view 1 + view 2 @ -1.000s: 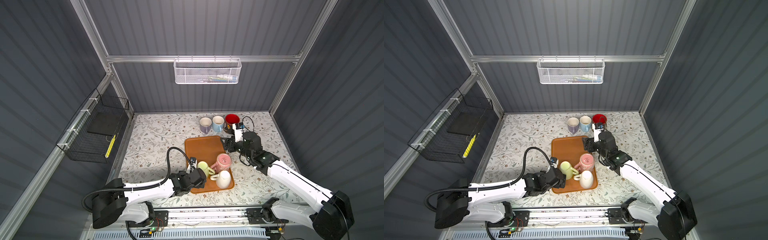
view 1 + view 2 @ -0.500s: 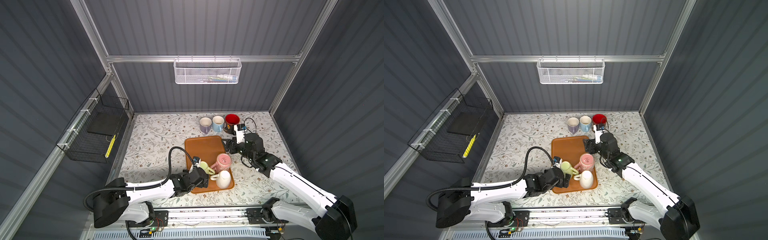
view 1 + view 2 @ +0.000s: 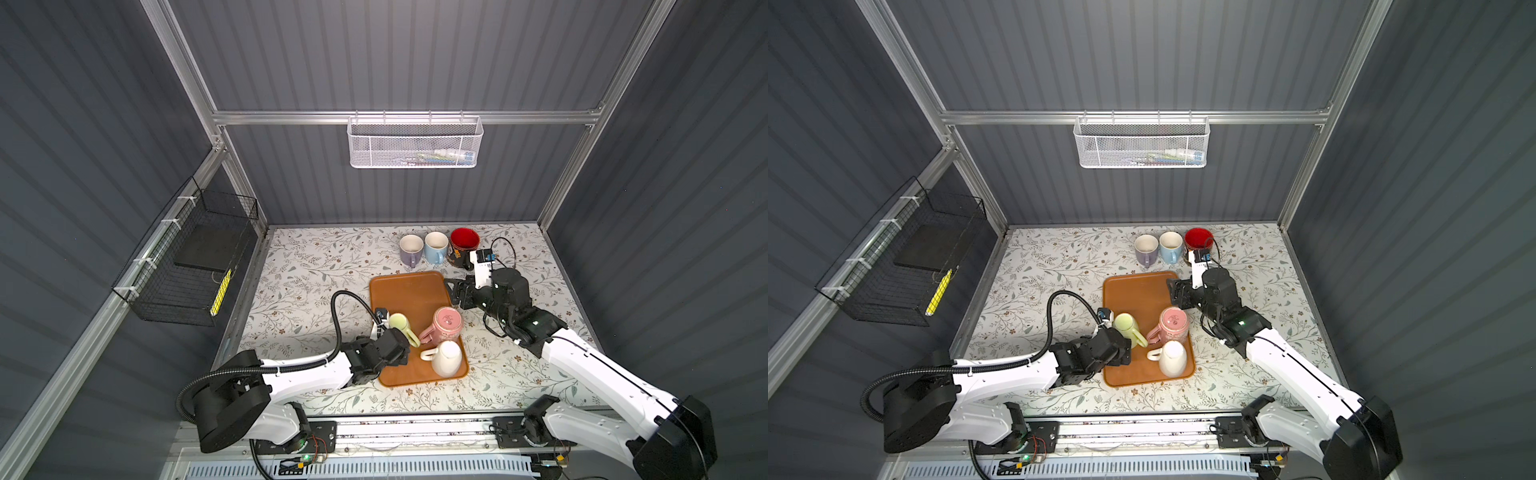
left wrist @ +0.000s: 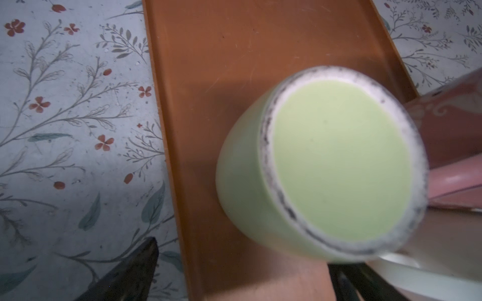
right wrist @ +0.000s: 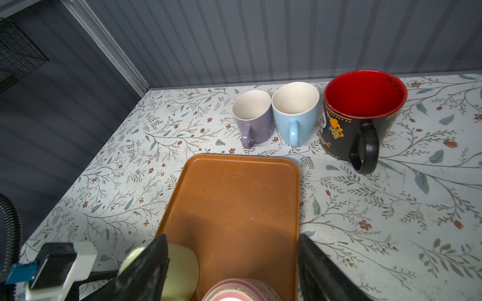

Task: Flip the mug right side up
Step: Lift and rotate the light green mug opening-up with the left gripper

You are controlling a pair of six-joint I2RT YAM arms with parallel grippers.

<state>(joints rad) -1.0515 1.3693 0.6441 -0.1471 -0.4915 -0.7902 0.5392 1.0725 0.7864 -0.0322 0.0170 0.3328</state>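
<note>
The green mug (image 3: 398, 323) sat base-up on the orange tray (image 3: 409, 291), beside a pink mug (image 3: 446, 325). The left fingers (image 4: 135, 268) gaped wide just beside it; the right fingers (image 5: 151, 263) hung apart, empty.

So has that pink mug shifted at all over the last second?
No. The pink mug sits upside down at the same spot by the right edge of the orange tray, exactly where it was a second ago.
</note>
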